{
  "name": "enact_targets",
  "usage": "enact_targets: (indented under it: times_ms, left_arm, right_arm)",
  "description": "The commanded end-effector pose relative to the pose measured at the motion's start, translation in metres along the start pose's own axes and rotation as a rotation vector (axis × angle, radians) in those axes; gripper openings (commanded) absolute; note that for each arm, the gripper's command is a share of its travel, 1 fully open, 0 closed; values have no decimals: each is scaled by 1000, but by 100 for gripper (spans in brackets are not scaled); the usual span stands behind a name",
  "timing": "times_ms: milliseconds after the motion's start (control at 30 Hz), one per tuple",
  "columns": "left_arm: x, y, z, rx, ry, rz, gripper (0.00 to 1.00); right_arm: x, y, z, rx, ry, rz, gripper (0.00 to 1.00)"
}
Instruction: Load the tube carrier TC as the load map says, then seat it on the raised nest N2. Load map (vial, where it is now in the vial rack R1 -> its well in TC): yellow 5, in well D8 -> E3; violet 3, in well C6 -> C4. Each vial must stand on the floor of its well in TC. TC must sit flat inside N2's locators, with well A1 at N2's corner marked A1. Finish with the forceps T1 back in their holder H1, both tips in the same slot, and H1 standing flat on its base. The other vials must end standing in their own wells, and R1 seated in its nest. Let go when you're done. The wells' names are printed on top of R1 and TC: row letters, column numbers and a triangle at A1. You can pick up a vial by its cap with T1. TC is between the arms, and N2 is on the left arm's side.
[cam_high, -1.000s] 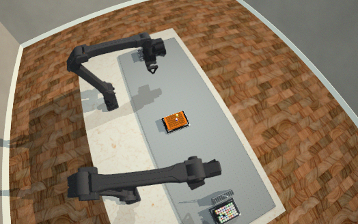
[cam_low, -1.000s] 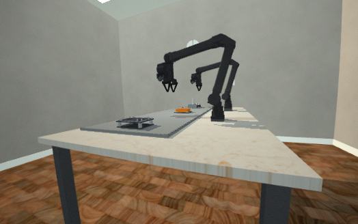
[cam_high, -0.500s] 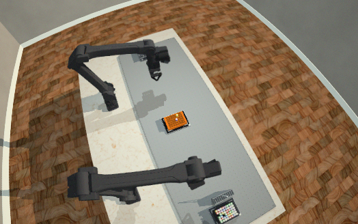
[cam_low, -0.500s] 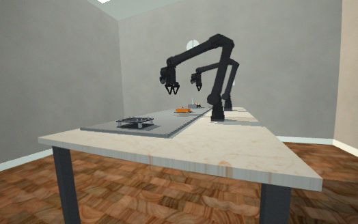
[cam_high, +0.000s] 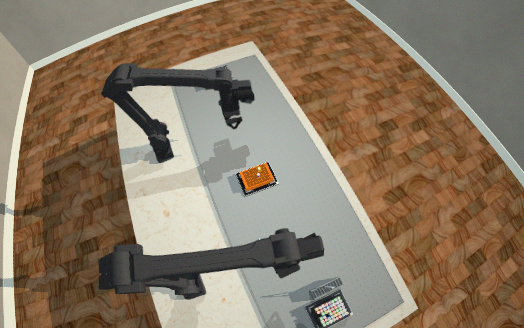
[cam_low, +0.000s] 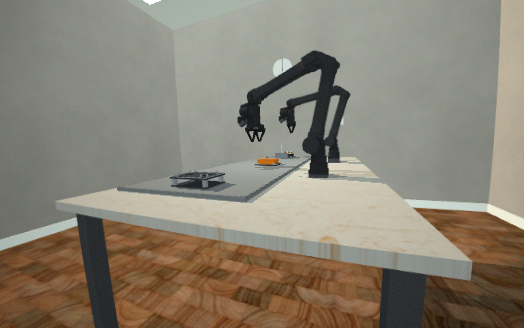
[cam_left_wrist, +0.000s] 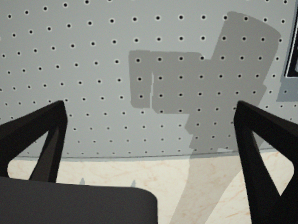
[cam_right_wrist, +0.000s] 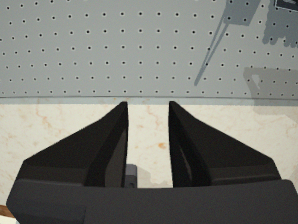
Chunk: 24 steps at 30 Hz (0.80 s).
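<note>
The orange tube carrier TC stands on a black base between the arms. A yellow cap and a pale violet cap show in it; their wells are too small to read. The raised nest N2 shows no carrier on it. The vial rack R1 holds many coloured caps. The grey slotted holder H1 stands beside it, with a thin upright, apparently forceps T1. My left gripper is open and empty, high above the mat. My right gripper is partly open and empty.
A black base edge shows at the right of the left wrist view. A dark edge shows at the top right of the right wrist view. The perforated grey mat lies under the objects. The right arm hides its own gripper in the top view.
</note>
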<state>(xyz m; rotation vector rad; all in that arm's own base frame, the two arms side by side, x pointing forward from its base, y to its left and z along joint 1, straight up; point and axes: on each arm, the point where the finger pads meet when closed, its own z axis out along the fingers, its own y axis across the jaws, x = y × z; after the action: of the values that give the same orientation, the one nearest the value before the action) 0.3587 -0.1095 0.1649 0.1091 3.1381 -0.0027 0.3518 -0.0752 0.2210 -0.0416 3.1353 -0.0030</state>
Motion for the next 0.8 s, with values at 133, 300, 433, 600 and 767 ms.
enact_targets:
  times_ms: [133, 300, 433, 600, 767]
  left_arm:
    - [-19, -26, -3, 9, -40, -23, 100]
    - [-26, -47, -2, 17, -55, -23, 100]
    - [-28, -63, 4, 18, -54, -23, 100]
    - [-29, -74, 9, 20, -54, -23, 100]
    - [-30, -94, 16, 22, -52, -23, 100]
  right_arm:
    - [-8, -3, -12, 6, -29, 14, 24]
    - [-8, -3, -12, 6, -29, 14, 24]
    - [-8, -3, -12, 6, -29, 14, 24]
    - [-8, -3, -12, 6, -29, 14, 24]
    - [-8, -3, -12, 6, -29, 14, 24]
